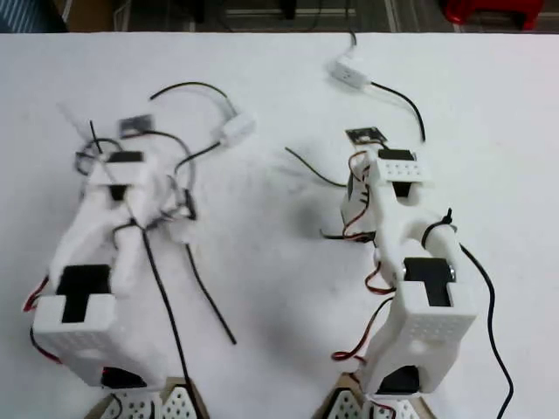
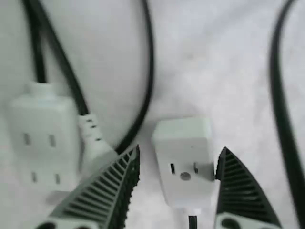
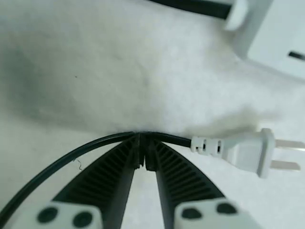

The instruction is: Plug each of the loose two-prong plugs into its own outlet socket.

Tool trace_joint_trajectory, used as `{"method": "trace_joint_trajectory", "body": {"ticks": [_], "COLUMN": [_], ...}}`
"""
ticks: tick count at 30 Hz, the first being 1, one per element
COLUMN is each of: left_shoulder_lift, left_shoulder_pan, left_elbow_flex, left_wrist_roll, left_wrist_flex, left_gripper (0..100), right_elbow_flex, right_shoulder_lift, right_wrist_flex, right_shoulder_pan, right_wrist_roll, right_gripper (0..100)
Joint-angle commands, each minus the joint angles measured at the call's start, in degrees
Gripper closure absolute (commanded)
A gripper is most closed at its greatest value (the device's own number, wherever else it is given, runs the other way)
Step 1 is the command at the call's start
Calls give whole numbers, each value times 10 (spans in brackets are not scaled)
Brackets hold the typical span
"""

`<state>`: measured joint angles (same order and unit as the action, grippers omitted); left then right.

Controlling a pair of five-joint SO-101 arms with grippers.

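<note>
My left gripper (image 2: 179, 151) is open, one finger on each side of a white socket cube (image 2: 183, 162) whose slots face up. Beside it lies a white outlet block (image 2: 42, 143) with two pairs of slots. A pale plug boot (image 2: 90, 133) on a black cord lies between them, partly behind one finger. My right gripper (image 3: 144, 140) is shut on a black cord (image 3: 71, 157) just behind its white two-prong plug (image 3: 248, 152), which lies on the table. A white outlet (image 3: 276, 33) sits beyond the prongs. The high view shows two white sockets (image 1: 236, 129) (image 1: 349, 72) further back.
Loose black cords (image 1: 205, 297) curl over the white table (image 1: 279, 262) around and between both arms (image 1: 113, 227) (image 1: 406, 236). A red object (image 1: 489, 10) and dark furniture stand beyond the far table edge.
</note>
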<state>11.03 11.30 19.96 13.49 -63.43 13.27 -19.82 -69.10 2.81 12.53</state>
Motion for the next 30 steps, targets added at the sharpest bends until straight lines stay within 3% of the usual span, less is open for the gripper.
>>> {"method": "trace_joint_trajectory", "body": {"ticks": [1,4,9,16,20,26,30], "left_shoulder_lift": [-11,-29,-57,-63,-63,-64,-59], "left_shoulder_pan": [75,117,160,169,111,-22,-54], "left_elbow_flex": [-65,-98,-111,-115,-143,-154,-144], "left_wrist_roll": [-3,-9,-89,-88,-77,19,67], "left_wrist_flex": [-40,-84,-139,-187,-185,-211,-226], "left_gripper": [744,744,744,744,744,744,744], "right_elbow_flex": [2,2,2,2,2,1,0], "right_shoulder_lift": [-8,-8,-8,-8,-8,-8,-8], "right_wrist_flex": [4,4,4,4,4,5,5], "right_shoulder_pan": [17,18,18,18,18,18,18], "right_wrist_roll": [4,4,4,4,4,4,4], "right_gripper": [977,977,977,977,977,977,977]}}
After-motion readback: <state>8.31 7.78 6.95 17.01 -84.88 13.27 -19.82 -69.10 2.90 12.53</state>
